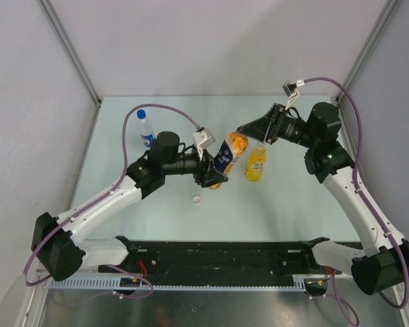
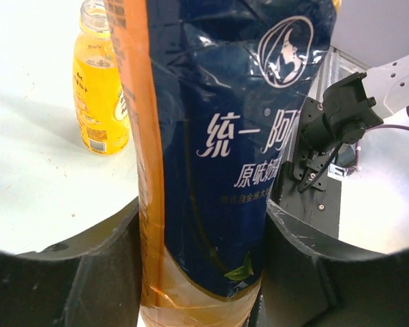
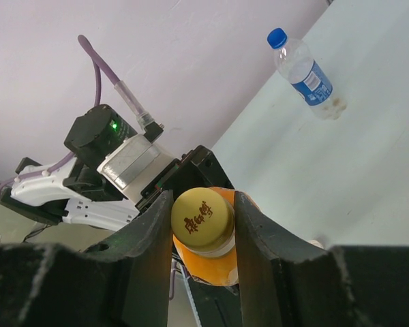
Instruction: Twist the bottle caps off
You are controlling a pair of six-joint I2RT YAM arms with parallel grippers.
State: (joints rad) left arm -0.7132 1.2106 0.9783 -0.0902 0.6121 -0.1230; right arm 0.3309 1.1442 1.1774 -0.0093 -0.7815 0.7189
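Note:
My left gripper [image 1: 211,172] [image 2: 201,272] is shut on the lower body of the dark-labelled orange bottle [image 1: 226,158] [image 2: 218,136], which it holds tilted above the table. The bottle's yellow-orange cap [image 3: 203,218] sits squeezed between the fingers of my right gripper [image 1: 243,133] [image 3: 203,221]. Beside it the yellow juice bottle [image 1: 257,163] [image 2: 99,88] stands upright with its mouth open. On the table in front lies a white cap [image 1: 197,199]. The clear water bottle [image 1: 146,131] [image 3: 308,76] stands at the back left with its blue cap [image 3: 277,37] on.
Grey panel walls close in the pale green table [image 1: 300,204] at the back and both sides. A black rail [image 1: 218,255] with both arm bases runs along the near edge.

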